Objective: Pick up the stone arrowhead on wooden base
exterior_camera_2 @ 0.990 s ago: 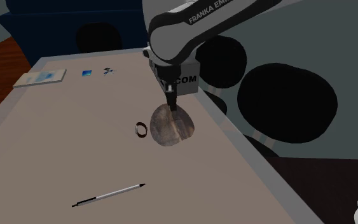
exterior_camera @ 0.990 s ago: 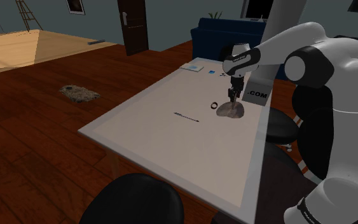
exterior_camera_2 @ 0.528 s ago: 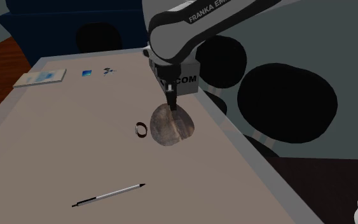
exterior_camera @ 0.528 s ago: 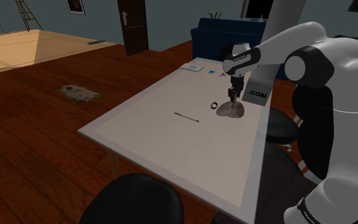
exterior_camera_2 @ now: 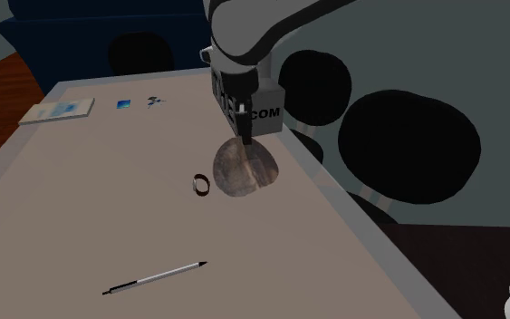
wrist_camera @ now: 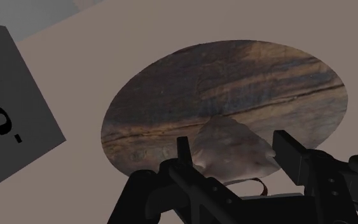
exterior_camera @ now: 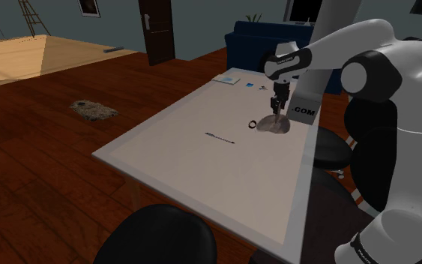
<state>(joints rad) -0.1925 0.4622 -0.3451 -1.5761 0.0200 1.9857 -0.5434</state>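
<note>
- Pale arrowhead (wrist_camera: 229,151) clasped between the jaws, 1 jaw each side.
- It sits on an oval wooden base (wrist_camera: 222,89).
- Small ring (exterior_camera_2: 200,185) just beside base, on the surface (exterior_camera_2: 81,217).

Home living room, dark wood floor (exterior_camera: 44,172), blue sofa (exterior_camera: 245,39), door (exterior_camera: 157,30)

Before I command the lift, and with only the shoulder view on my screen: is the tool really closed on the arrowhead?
Observer: Yes; in the wrist view the tool has its fingers pressed against the arrowhead from both sides.
Operator: What is its base like?
Observer: Round and wooden with dark grain, far wider than the arrowhead.
Operator: Does it touch the grey box?
Observer: No; the wrist view shows a strip of table between the base and the box.
</note>
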